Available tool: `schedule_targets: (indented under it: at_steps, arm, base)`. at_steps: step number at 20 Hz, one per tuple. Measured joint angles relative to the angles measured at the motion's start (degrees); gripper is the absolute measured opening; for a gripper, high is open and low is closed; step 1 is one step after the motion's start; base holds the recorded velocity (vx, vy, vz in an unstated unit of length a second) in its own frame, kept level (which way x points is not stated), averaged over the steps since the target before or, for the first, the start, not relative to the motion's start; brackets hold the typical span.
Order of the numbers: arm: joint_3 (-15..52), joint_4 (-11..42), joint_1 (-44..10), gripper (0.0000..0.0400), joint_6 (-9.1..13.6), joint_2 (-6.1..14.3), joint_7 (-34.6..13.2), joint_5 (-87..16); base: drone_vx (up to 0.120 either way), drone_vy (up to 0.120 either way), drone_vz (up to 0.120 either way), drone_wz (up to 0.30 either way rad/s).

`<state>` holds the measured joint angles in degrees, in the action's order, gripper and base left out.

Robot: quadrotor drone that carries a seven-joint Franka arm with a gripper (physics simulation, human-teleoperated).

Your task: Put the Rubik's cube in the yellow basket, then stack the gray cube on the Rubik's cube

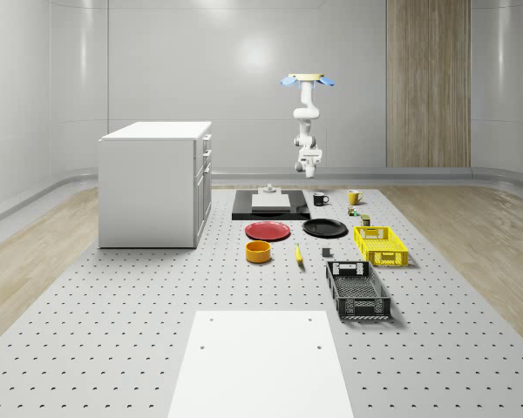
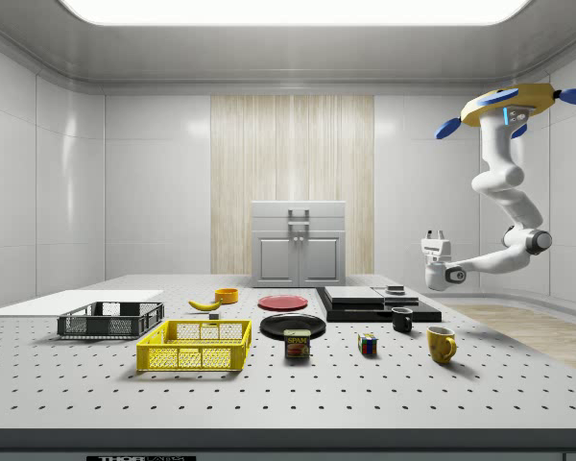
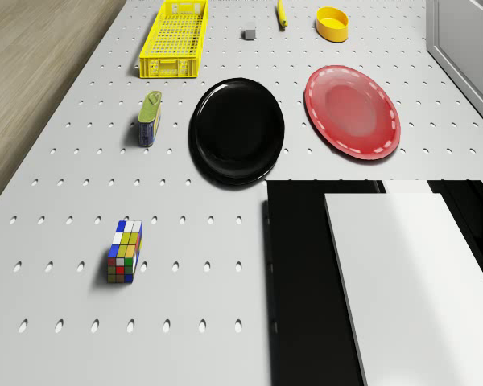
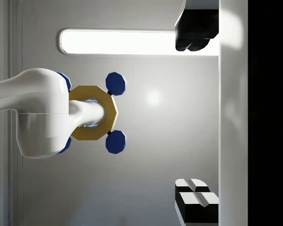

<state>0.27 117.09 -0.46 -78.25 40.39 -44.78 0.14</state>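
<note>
Gripper [image 2: 435, 233] high above table [image 2: 77, 384], turned upward toward drone [image 2: 509, 106], carried clear of everything; fingers [image 4: 195, 37] spread wide with nothing between; likely a travel posture, arm folded under the airframe. Drone hovering above the far end of the table, near the black slab [image 3: 306, 281].

Rubik's cube [image 3: 125, 252] on the table well below the gripper, just beside the slab; free-standing with clear space around it, so open to a top-down grasp. Yellow basket [image 2: 192, 358] well away from the gripper, beyond the cube and the can [image 2: 297, 344]; open side up, nothing in it, ready to receive. Gray cube [image 3: 248, 34] farther off again, on the bare table beside the basket; untouched, second in order.

Count: Rubik's cube 1; gray cube 1; baskets 2, yellow and black [image 2: 110, 325]; plates 2, red [image 3: 352, 111] and black [image 3: 236, 129]; mugs 2, black [image 2: 401, 320] and yellow [image 2: 441, 343]; bowl [image 3: 332, 23] 1; banana [image 2: 204, 304] 1; can 1; cabinet [image 1: 152, 187] 1.

Judged at the very start: no step done; descent toward the Rubik's cube needed first.
</note>
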Motion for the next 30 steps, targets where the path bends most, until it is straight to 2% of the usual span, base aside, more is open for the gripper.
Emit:
schedule_targets:
  at_steps: [8, 22, 30]
  arm:
    - [0.1, 0.2, -0.1, 0.04, -0.3, 0.2, 0.0, -0.1]
    - [1.0, 0.6, -0.4, 0.04, -0.9, 0.6, -0.1, -1.3]
    - [3.7, 1.0, -1.2, 0.04, -1.3, 0.9, -0.6, -5.1]
  base:
    - [0.12, 0.0, 0.0, 0.0]
    - [0.12, 0.12, 0.0, 0.0]
    - [0.12, 0.12, 0.0, 0.0]
